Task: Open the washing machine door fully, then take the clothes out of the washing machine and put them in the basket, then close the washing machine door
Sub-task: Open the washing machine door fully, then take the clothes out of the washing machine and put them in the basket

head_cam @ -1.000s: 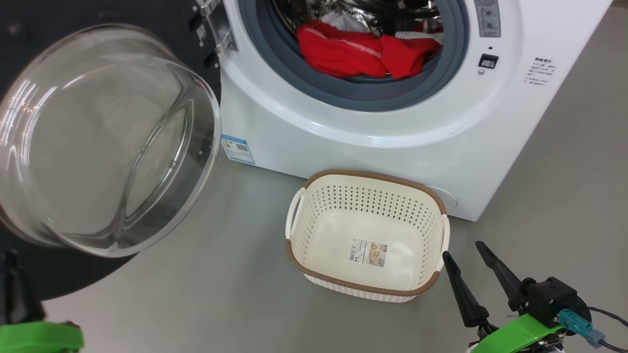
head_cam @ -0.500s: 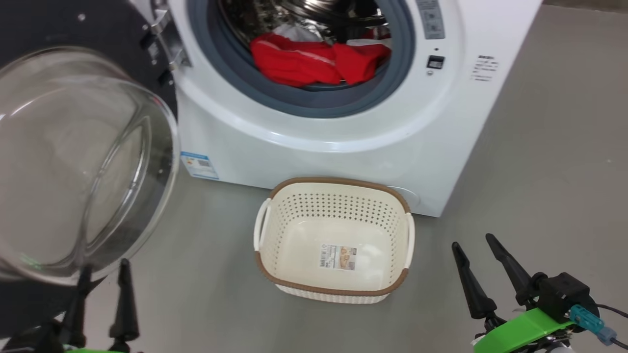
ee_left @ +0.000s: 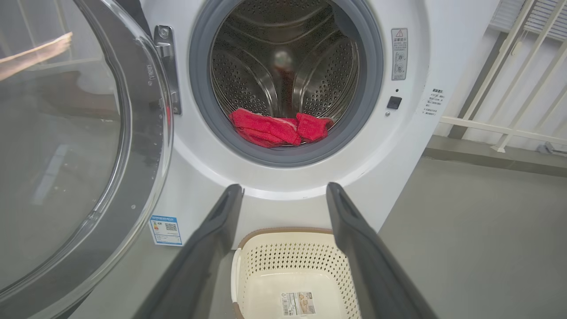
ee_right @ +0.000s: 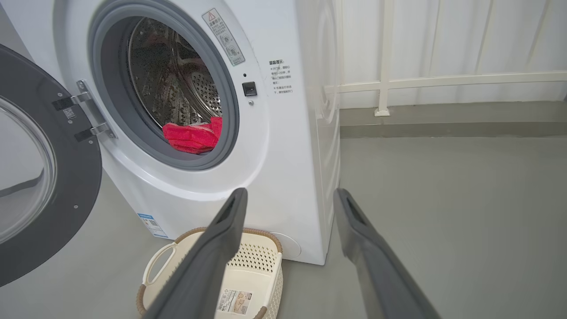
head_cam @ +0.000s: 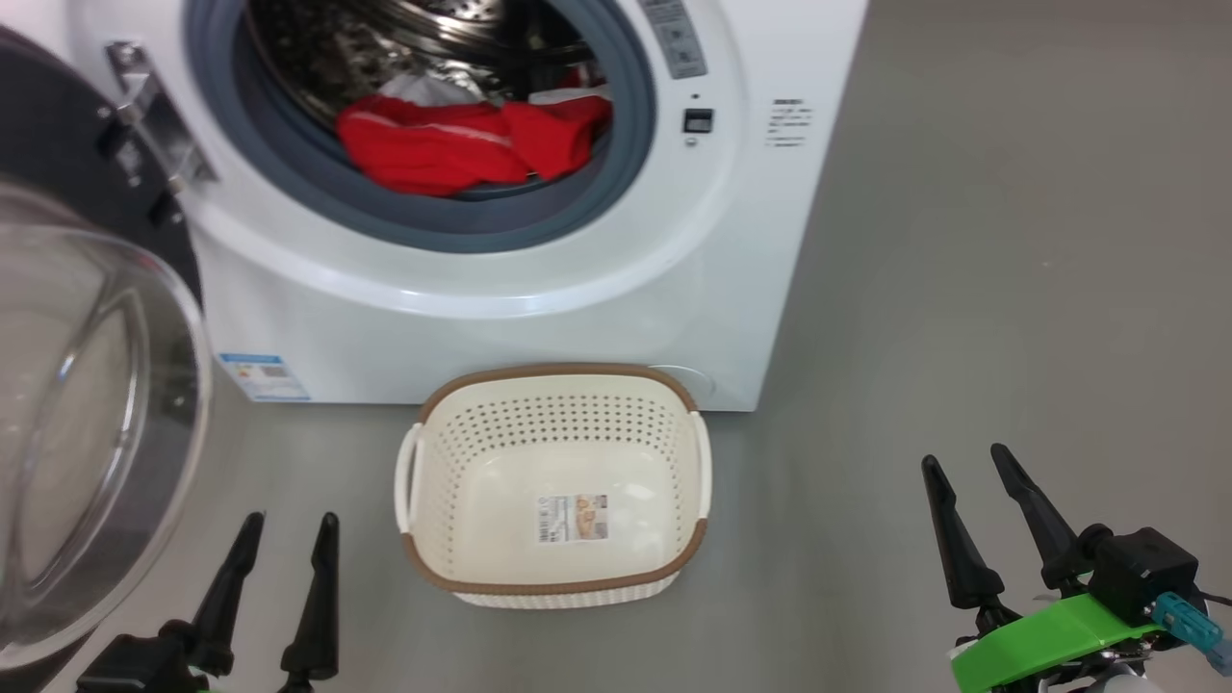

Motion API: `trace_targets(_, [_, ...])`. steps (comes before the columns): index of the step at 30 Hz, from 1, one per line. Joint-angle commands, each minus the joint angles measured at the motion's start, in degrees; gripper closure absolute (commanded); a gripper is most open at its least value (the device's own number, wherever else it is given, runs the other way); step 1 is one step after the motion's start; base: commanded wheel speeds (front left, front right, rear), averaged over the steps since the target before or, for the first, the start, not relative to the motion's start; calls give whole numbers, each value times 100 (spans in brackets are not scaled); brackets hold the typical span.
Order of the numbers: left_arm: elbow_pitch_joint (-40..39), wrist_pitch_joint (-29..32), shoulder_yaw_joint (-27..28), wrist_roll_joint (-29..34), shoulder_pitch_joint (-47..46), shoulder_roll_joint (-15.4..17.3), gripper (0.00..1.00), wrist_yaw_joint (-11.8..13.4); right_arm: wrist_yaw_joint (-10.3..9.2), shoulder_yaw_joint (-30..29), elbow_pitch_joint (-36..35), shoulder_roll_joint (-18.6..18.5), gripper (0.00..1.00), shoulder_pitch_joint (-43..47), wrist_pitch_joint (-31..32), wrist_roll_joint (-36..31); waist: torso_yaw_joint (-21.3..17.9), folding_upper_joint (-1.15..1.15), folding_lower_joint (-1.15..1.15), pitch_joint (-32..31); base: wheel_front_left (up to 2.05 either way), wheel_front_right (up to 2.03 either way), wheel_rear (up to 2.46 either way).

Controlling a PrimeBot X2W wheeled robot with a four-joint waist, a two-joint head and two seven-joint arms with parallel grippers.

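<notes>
Standing ahead, the washing machine (head_cam: 539,308) has the washing machine door (head_cam: 87,433) swung out to the left. The basket (head_cam: 553,585) sits empty on the floor (head_cam: 962,289) before it. The clothes (head_cam: 443,149) lie crosswise at the lip of the drum (head_cam: 318,48), above and ahead, nearer the left gripper (head_cam: 292,525) than the right gripper (head_cam: 965,460). Both pairs of jaws are open and hold nothing.

A smooth, matte grey floor (head_cam: 1011,241) lies in soft, even light with no hard shadows. Along its far edge runs a low grey kerb (ee_right: 443,122), on which stands a white railing of upright bars (ee_right: 443,79) before a pale white wall (ee_right: 487,40).
</notes>
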Motion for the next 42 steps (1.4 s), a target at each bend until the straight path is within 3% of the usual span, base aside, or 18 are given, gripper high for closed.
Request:
trace_targets(1, [-174, -46, 158, -56, -6, 118, 0, 8, 43, 101, -163, -31, 0, 9, -52, -1, -261, 0, 0, -5, 0, 0, 0])
trace_targets(15, [-126, -46, 16, -106, -74, 107, 0, 8, 43, -97, -201, -7, 0, 56, -52, 11, -717, 0, 0, 55, 0, 0, 0])
trace_targets(33, [-121, -46, -30, -308, -130, 192, 0, 8, 43, -81, -250, 41, 0, 14, -52, -1, -723, 0, 0, 155, 1, -2, 0])
trace_targets(42, [-139, -46, -45, -356, -209, 265, 0, 8, 43, -54, -242, 74, 0, -52, -52, -6, -716, 0, 0, 218, 86, -89, 3])
